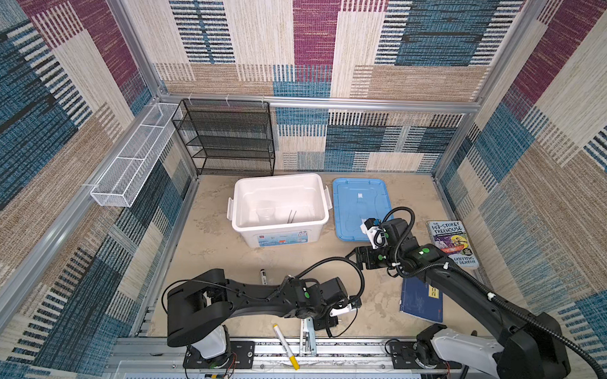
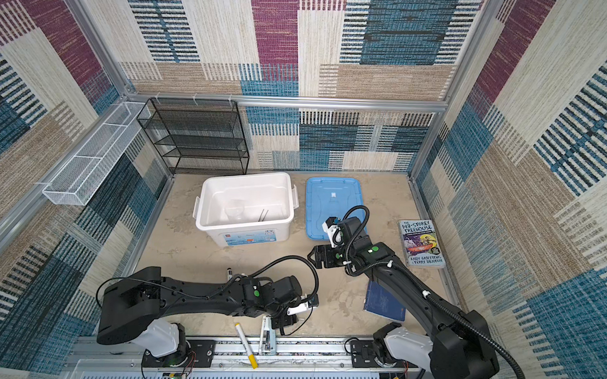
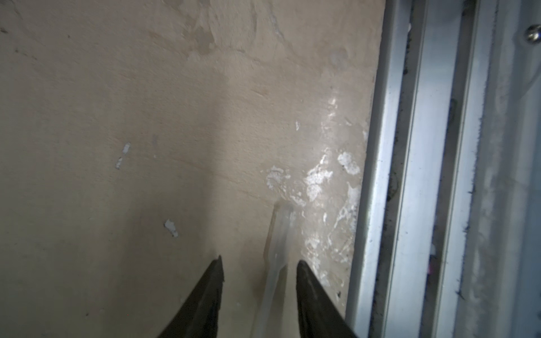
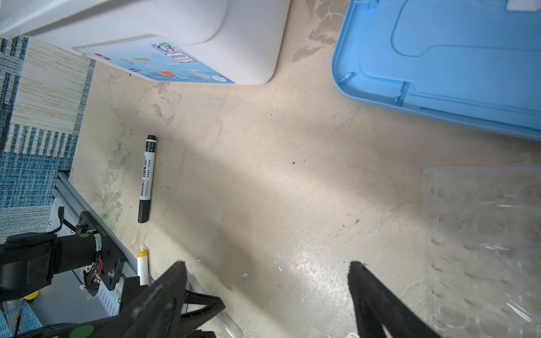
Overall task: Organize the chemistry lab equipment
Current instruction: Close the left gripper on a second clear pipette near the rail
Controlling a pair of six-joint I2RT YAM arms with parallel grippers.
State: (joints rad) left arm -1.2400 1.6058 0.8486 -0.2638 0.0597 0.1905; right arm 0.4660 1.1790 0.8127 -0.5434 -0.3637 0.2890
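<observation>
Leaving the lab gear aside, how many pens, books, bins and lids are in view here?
Pens: 2, black pen and yellow-tipped pen
Books: 2, illustrated book and blue book
Bins: 1, white bin
Lids: 1, blue lid
Total: 6

Tabletop: white bin, blue lid, illustrated book, blue book, black marker, tube rack.

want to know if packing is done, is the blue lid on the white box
No, the blue lid lies flat beside the white box, which stands open.
</observation>
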